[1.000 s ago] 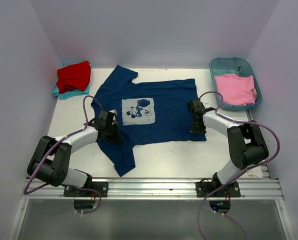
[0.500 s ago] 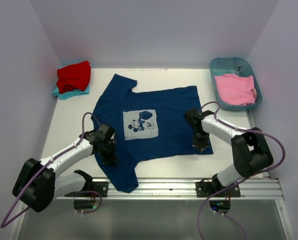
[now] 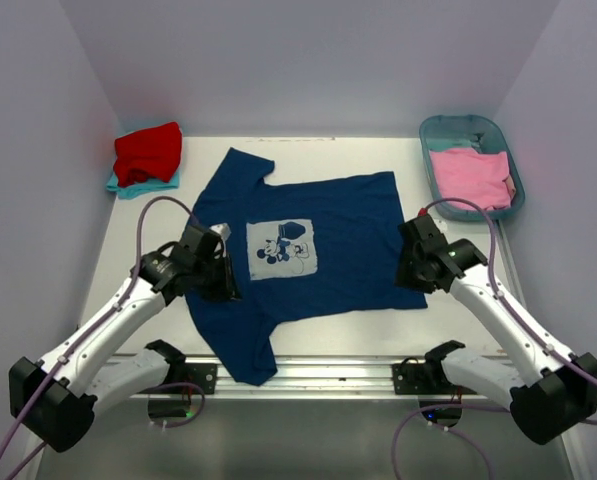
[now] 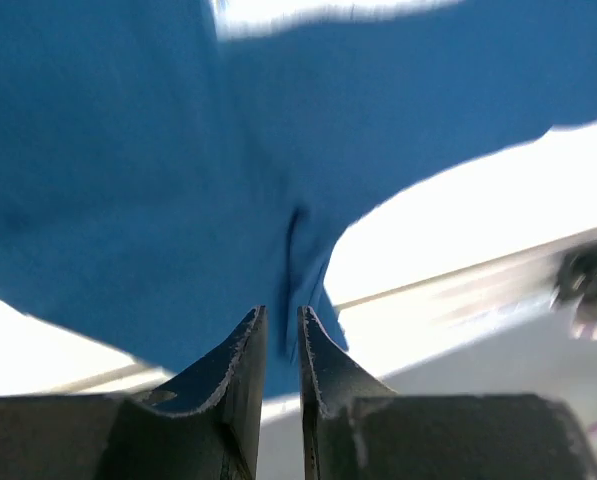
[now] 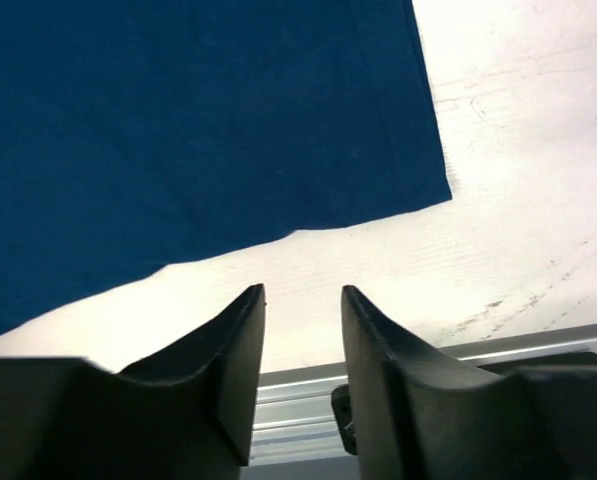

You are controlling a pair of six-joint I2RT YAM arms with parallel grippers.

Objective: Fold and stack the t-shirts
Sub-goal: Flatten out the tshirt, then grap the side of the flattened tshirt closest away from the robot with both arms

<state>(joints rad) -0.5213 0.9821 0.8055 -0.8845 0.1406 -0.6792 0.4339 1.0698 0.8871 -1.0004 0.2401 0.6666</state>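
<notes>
The navy t-shirt (image 3: 328, 230) with its pale mouse print (image 3: 281, 248) lies spread flat on the white table (image 3: 138, 235), one sleeve reaching the front edge. My left gripper (image 3: 220, 280) hovers over the shirt's left side, its jaws a narrow gap apart with nothing between them; in the left wrist view the left gripper (image 4: 279, 318) hangs above the blue cloth (image 4: 128, 150). My right gripper (image 3: 414, 270) is open over the shirt's hem corner. The right gripper (image 5: 303, 292) is empty, above bare table just beyond the hem (image 5: 178, 120).
A red t-shirt (image 3: 150, 150) lies folded on a teal one (image 3: 128, 186) at the back left. A pink t-shirt (image 3: 470, 177) sits in a teal tub (image 3: 466, 127) at the back right. The metal rail (image 3: 318, 372) runs along the front edge.
Both grippers have let go of the navy shirt and risen off it, drawing slightly outward. The shirt, dragged nearer the front edge before that, now lies still.
</notes>
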